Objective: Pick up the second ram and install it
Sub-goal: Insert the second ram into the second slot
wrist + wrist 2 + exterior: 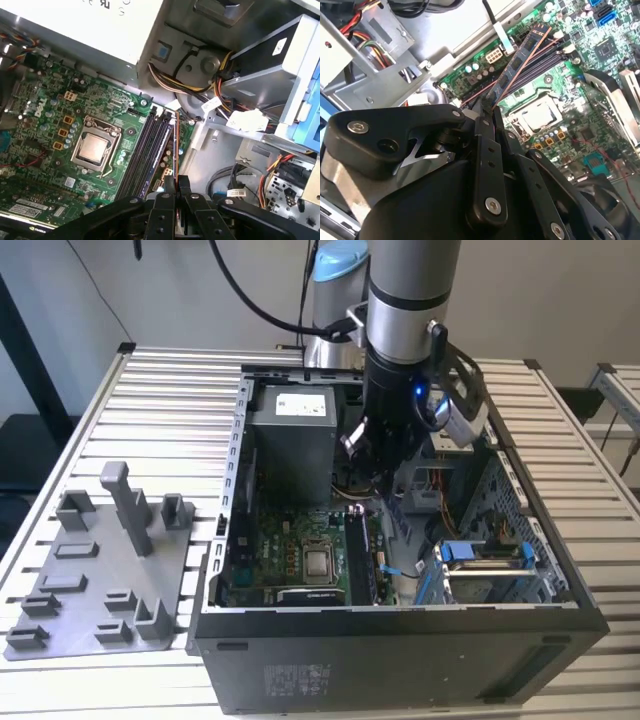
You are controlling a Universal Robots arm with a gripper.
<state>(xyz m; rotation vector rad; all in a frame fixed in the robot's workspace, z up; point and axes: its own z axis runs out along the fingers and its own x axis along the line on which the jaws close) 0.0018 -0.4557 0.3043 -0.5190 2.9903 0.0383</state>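
gripping the second ram (520, 62) edge-on, pincer (487, 116) hovers over slots (147, 150).

bright even daylight | soft shadows inside case (400, 640) | close foreground blurred
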